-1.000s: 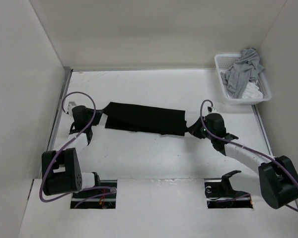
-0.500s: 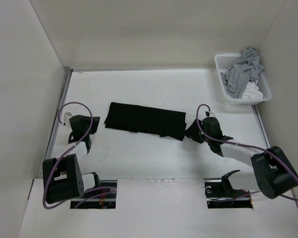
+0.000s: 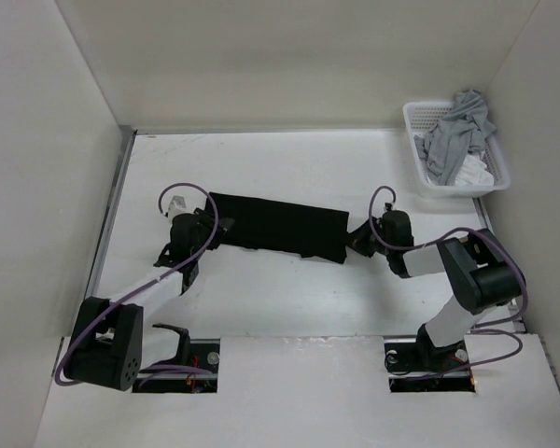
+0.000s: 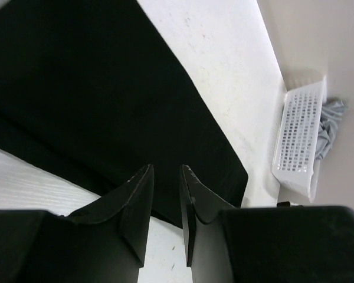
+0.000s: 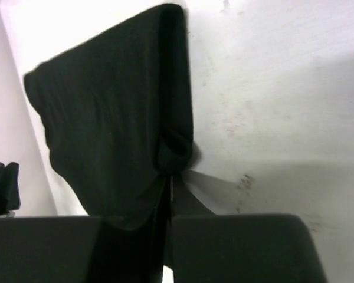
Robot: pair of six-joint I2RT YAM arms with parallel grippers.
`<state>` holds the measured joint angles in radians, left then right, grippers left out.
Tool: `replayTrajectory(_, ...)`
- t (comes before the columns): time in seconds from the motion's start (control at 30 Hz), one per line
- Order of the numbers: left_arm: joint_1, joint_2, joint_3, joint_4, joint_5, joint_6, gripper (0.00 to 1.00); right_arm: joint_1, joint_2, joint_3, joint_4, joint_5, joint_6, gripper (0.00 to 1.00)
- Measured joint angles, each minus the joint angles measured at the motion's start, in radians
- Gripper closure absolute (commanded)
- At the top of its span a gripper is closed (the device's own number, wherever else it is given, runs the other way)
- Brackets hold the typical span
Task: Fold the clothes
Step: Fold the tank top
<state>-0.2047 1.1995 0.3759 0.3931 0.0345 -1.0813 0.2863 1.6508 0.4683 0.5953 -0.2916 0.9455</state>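
Black garment (image 3: 275, 224) lies mid-table (image 3: 289, 299) as a long folded strip running left to right, so each arm gets one end. Right gripper (image 3: 358, 243) is clamped on the right end; on its wrist cam the cloth bunches up right where the fingertips meet. Left gripper (image 3: 203, 227) sits over the left end, fingers slightly apart with nothing between them, just cloth and table showing through the gap. My guess is both ends need a pinch so the strip folds across without skewing, and the left side isn't gripping yet. Basket (image 3: 410, 126) at the far right holds a grey garment (image 3: 457, 131) and a white one (image 3: 473, 171), piled together.
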Motion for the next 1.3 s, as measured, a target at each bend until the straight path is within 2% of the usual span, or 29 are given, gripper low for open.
replayTrajectory(0.1, -0.039, -0.018, 0.002, 0.002, -0.008, 0.008, 0.78, -0.041, -0.045, -0.043, 0.018, -0.021, 0.025, 1.00)
replayTrajectory(0.23, -0.104, -0.026, 0.005, 0.007, -0.016, 0.012, 0.78, -0.104, -0.291, -0.108, -0.066, -0.019, 0.022, 1.00)
replayTrajectory(0.4, -0.162, -0.058, 0.005, 0.006, -0.016, 0.012, 0.78, -0.119, -0.657, -0.076, -0.311, 0.066, -0.056, 0.99)
replayTrajectory(0.53, -0.178, -0.105, 0.005, 0.007, -0.016, 0.012, 0.78, -0.055, -0.729, 0.070, -0.532, 0.167, -0.140, 0.99)
replayTrajectory(0.67, -0.182, -0.140, 0.003, 0.007, -0.016, 0.011, 0.77, 0.117, -0.609, 0.285, -0.666, 0.272, -0.217, 0.98)
replayTrajectory(0.8, -0.168, -0.194, -0.018, 0.007, 0.000, 0.009, 0.77, 0.288, -0.390, 0.507, -0.748, 0.357, -0.280, 0.98)
replayTrajectory(0.93, -0.125, -0.249, -0.052, -0.002, 0.018, 0.003, 0.77, 0.409, -0.139, 0.717, -0.826, 0.403, -0.322, 0.96)
replayTrajectory(0.97, -0.112, -0.264, -0.060, -0.007, 0.024, 0.000, 0.77, 0.432, -0.075, 0.768, -0.846, 0.409, -0.330, 0.94)
replayTrajectory(1.0, -0.100, -0.275, -0.067, -0.010, 0.029, -0.001, 0.77, 0.449, -0.019, 0.814, -0.862, 0.414, -0.336, 0.87)
replayTrajectory(1.07, -0.073, -0.300, -0.072, -0.023, 0.040, -0.003, 0.76, 0.481, 0.112, 0.935, -0.907, 0.421, -0.342, 0.68)
replayTrajectory(1.1, -0.058, -0.311, -0.073, -0.027, 0.047, -0.003, 0.76, 0.492, 0.167, 0.986, -0.916, 0.425, -0.340, 0.63)
replayTrajectory(1.2, -0.020, -0.336, -0.074, -0.039, 0.063, -0.004, 0.76, 0.527, 0.291, 1.099, -0.925, 0.423, -0.339, 0.60)
replayTrajectory(1.3, 0.002, -0.343, -0.074, -0.045, 0.068, -0.003, 0.76, 0.549, 0.301, 1.104, -0.925, 0.411, -0.331, 0.60)
